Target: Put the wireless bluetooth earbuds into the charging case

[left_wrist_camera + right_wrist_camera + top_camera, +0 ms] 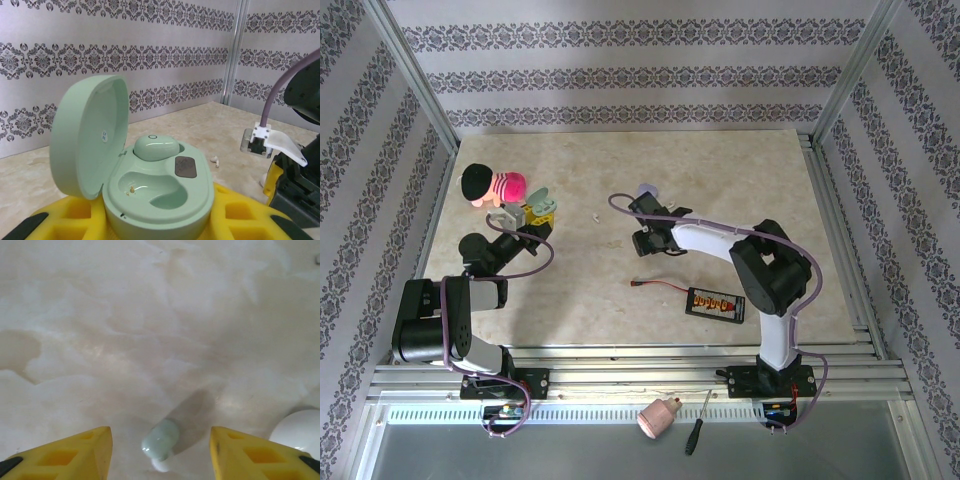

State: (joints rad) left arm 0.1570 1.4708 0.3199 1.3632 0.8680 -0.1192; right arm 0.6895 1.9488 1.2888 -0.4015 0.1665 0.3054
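Pale green, the charging case (155, 200) sits clamped in the left pincer (157, 220), its lid (87, 135) tipped up. One green earbud (155, 147) fills the far socket; the near socket (150, 187) is bare. On the marbled table (150, 315) the right pincer (160, 452) stands wide astride a second green earbud (161, 437), touching neither finger. A white rounded thing (297, 432) lies near its right finger.

Overhead rear camera, 2 close wrist cameras
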